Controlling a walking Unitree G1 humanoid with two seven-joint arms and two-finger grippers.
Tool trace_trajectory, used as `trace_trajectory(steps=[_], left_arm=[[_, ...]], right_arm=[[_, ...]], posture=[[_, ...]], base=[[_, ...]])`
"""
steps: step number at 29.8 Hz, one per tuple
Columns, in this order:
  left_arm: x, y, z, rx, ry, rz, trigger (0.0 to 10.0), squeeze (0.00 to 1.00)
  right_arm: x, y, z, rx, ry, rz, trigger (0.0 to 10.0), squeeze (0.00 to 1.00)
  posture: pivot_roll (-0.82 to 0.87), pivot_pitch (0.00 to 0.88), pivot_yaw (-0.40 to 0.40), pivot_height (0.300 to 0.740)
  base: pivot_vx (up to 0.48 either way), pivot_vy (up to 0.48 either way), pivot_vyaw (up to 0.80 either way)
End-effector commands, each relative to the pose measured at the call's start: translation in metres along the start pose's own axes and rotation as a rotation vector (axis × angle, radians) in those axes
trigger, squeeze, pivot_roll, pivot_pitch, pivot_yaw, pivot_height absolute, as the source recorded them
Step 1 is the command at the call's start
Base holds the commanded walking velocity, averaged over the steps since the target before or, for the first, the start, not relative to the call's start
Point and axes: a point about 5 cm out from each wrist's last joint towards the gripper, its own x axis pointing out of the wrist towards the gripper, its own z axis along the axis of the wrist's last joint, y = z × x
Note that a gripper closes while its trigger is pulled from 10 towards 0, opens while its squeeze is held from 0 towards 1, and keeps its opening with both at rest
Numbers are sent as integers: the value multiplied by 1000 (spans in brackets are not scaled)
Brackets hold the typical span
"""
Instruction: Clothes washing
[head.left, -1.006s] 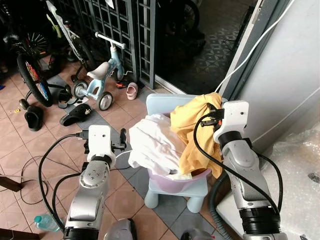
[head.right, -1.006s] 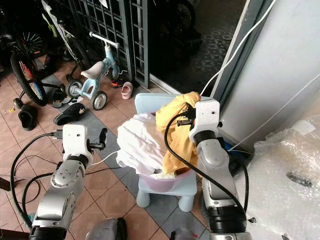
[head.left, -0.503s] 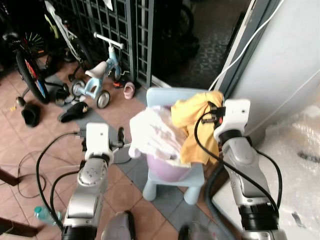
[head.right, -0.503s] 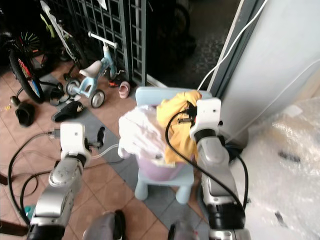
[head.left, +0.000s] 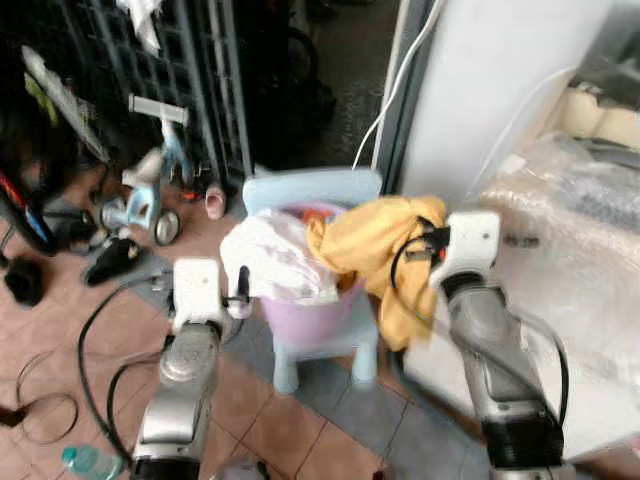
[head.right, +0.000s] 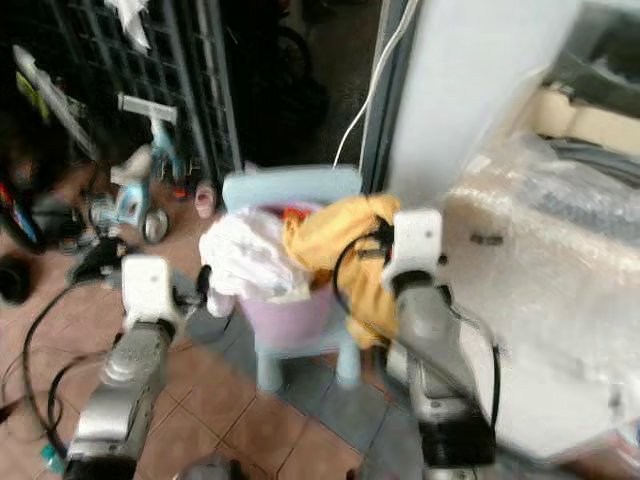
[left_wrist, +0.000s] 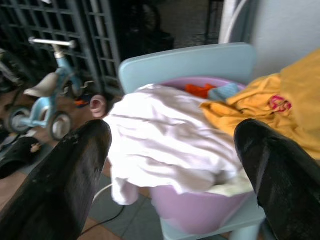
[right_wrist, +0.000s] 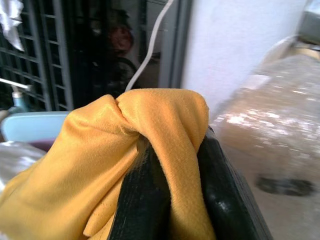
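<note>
Because the lilac tub (head.left: 318, 310) sat on a small pale blue chair (head.left: 318, 195), the laundry stood within easy reach of both arms, and that looked to be the point of it. From the tub the right gripper (right_wrist: 172, 172) had hoisted a yellow garment (head.left: 385, 245), fingers pinched tight with the cloth bunched over and between them (most of it hung down beside the tub, toward the plastic-wrapped bulk (head.left: 570, 230) on that side). I judged it was being carried off for washing. A white garment (left_wrist: 165, 145) lay heaped over the tub's rim, on the side of the left gripper (left_wrist: 175, 165), which hovered just short of the tub, fingers spread wide and holding nothing.
</note>
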Motion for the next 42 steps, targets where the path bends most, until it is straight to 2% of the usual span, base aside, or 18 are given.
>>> trace_trajectory(steps=[1, 7, 19, 25, 26, 30, 37, 42], left_arm=[[3, 5, 3, 18, -15, -2, 10000, 0], [4, 3, 6, 6, -32, -27, 10000, 0], [2, 5, 3, 6, -20, -12, 10000, 0], [3, 8, 3, 11, -29, 34, 10000, 0], [4, 11, 5, 8, -40, 64, 10000, 0], [5, 17, 7, -5, -50, 101, 10000, 0], [3, 28, 4, -24, -29, 131, 10000, 0], [3, 28, 5, -34, -39, 130, 10000, 0]], right_arm=[[3, 3, 11, 9, -51, -3, 10000, 0], [5, 0, 13, 3, -58, -14, 10000, 0], [8, 4, 13, 3, -62, 12, 10000, 0], [8, 8, 15, -1, -72, 54, 10000, 0], [9, 13, 19, -7, -90, 104, 10000, 0], [10, 17, 21, 13, -95, 148, 10000, 0], [9, 22, 23, -1, -116, 179, 10000, 0], [10, 23, 28, -6, -139, 205, 10000, 0]], posture=[[-76, 0, 37, 740], [-76, 0, 37, 740], [-65, 0, 27, 740], [-66, 0, 28, 740], [-73, 0, 30, 740], [-73, 0, 30, 740], [-68, 0, 34, 740], [-70, 0, 37, 740]], base=[[0, 0, -800], [0, -442, -800], [0, -382, -759], [0, 0, 0], [0, 0, 0], [0, 0, 0], [39, 0, 0], [360, 0, 433]])
